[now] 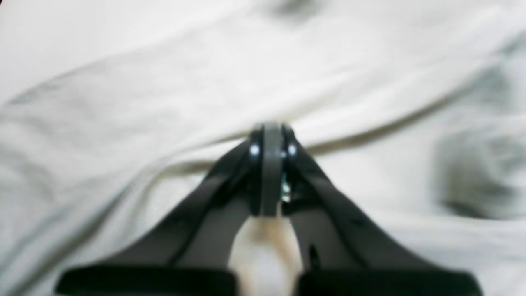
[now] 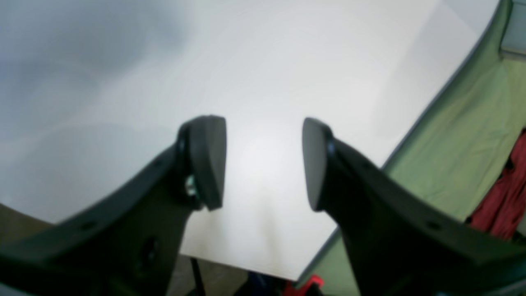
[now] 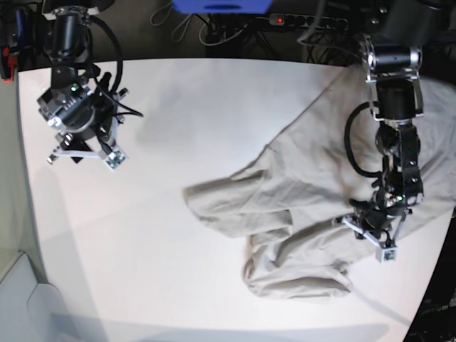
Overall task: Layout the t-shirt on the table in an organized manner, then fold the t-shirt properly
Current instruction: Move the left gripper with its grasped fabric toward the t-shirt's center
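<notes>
T-shirt [image 3: 313, 192] lies crumpled on the right half of the white surface [image 3: 178, 114], one edge over the far-right rim. My left claw [image 1: 271, 139] is pressed together, empty above its cloth. My right claw [image 2: 263, 160] hangs spread above bare surface, well apart.

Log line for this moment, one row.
t-shirt: crumpled, unfolded | left end effector: shut, empty, over t-shirt | right end effector: open, empty, over table

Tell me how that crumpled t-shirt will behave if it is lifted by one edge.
Probably floppy: the t-shirt already lies in soft folds and wrinkles on the table. It would likely drape and trail rather than hold shape. A hand shut on the cloth may drag neighbouring folds along.
</notes>
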Controlling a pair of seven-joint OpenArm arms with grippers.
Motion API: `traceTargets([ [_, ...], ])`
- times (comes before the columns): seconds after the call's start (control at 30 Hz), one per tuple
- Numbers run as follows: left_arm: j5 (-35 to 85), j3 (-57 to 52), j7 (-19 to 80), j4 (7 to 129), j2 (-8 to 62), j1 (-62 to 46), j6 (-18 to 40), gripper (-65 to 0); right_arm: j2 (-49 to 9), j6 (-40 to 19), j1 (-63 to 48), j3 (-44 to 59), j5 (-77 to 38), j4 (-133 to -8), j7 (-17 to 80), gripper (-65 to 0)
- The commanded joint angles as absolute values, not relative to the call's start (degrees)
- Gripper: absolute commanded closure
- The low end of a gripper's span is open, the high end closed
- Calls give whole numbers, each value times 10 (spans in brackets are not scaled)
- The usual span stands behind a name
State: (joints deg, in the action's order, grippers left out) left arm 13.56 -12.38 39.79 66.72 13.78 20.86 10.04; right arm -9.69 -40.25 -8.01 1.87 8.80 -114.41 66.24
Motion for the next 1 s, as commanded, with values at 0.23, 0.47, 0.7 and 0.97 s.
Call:
traceTargets([
  [0.23,112,-124,450,780,58,152,99,-1,-54,-400,-54,13,82,-1152,654,-302],
  [0.47,81,-118,455,806,25,65,103,-1,-65,-400,-36,-10,83,-1152,653,-302],
  [0.7,77,-15,451,826,29,11,99,-1,-68,-400,-29,-11,83,-1152,653,-302],
  [0.97,78,45,457,844,67,-43,104,-1,-87,-400,2,-11,84,-1152,656,-302],
])
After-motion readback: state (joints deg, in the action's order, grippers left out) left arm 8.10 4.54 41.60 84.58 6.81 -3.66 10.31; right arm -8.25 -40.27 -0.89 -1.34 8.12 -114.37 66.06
